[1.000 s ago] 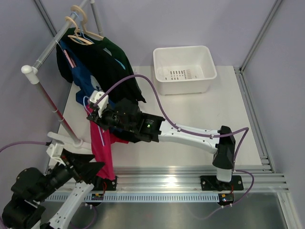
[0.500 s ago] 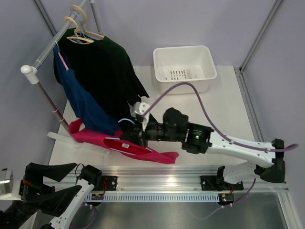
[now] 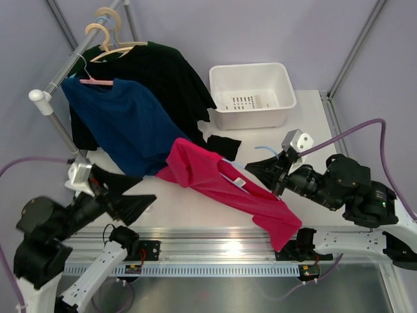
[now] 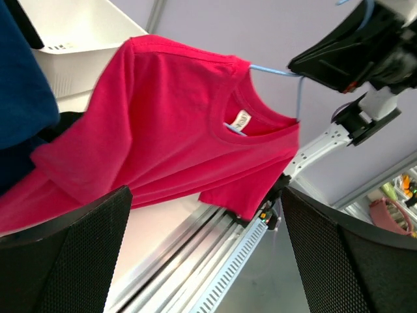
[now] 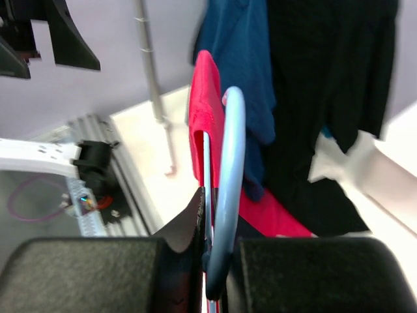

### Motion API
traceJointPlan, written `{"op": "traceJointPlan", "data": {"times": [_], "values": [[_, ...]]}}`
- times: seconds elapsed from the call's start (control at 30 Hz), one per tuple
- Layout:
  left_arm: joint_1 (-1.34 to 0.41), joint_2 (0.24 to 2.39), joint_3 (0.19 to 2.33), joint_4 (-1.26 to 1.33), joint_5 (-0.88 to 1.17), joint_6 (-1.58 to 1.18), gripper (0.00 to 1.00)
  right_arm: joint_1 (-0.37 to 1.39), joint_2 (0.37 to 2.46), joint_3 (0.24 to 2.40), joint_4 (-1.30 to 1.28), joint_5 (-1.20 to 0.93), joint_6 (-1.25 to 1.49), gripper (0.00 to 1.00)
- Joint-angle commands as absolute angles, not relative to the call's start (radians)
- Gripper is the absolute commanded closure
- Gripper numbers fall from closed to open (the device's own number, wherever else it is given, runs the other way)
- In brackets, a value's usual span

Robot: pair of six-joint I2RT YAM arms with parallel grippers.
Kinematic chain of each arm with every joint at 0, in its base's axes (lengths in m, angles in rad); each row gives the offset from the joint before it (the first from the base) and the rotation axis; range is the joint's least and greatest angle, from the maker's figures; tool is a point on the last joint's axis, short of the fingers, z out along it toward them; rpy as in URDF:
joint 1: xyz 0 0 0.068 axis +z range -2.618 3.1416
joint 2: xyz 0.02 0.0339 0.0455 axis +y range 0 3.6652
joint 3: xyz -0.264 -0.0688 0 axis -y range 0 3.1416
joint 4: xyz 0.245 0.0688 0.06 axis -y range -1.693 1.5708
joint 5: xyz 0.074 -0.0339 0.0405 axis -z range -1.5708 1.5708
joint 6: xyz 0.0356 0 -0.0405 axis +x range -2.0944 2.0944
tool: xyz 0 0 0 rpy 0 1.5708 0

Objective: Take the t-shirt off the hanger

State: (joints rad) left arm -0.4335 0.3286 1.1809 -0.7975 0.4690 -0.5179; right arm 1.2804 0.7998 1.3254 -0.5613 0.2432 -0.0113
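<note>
At the far left, the clothes rail [image 3: 64, 70] carried a navy blue shirt [image 3: 120, 124] on a pink hanger [image 3: 95, 81] and, behind it, a dark green shirt [image 3: 166, 78] on one of the beige wooden hangers [image 3: 109, 40]. Below them, near the table's front edge, the left gripper [image 3: 127, 195] hung with its jaws spread wide and nothing between them, pointing towards the middle of the table [image 3: 306, 130]. There the t-shirt [image 3: 215, 179], bright crimson-pink, hung slantwise from the right gripper. Its left end lay close against the hem of the navy shirt, its white neck label [image 3: 239, 183] faced up, and its right end drooped towards the metal rail at the front. It was still on the hanger [image 5: 225, 189], whose thin light-blue wire ran out of the collar. Farther back, the white basket [image 3: 253, 94] stood on the table, well apart from the cloth. On the right, the right gripper [image 3: 272, 173] was clenched on the hanger's hook, as its own wrist view showed, with the blue wire pinched between the fingers [image 5: 98, 274] and the red cloth hanging just beyond.
</note>
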Motion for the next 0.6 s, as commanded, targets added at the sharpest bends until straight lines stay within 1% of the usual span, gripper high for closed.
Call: {"op": "traceJointPlan", "data": {"times": [0.0,0.07,0.2,0.27,0.4,0.57], "values": [[-0.436,0.484,1.218,-0.612,0.557,-0.378,0.01,1.284,0.821,1.451,-0.710,0.380,-0.113,1.00],[-0.436,0.541,1.232,-0.542,0.560,-0.324,0.01,1.284,0.839,1.511,-0.716,0.479,-0.126,1.00],[-0.437,0.690,1.288,-0.511,0.561,-0.265,0.01,1.285,0.928,1.670,-0.808,0.558,-0.152,1.00],[-0.436,0.721,1.325,-0.511,0.525,-0.250,0.01,1.284,0.945,1.767,-0.834,0.595,-0.153,1.00],[-0.436,0.761,1.328,-0.511,0.414,-0.232,0.01,1.285,0.931,1.883,-0.873,0.574,-0.166,1.00],[-0.436,0.784,1.276,-0.512,0.391,-0.213,0.01,1.285,0.887,2.003,-0.917,0.572,-0.179,1.00]]}}
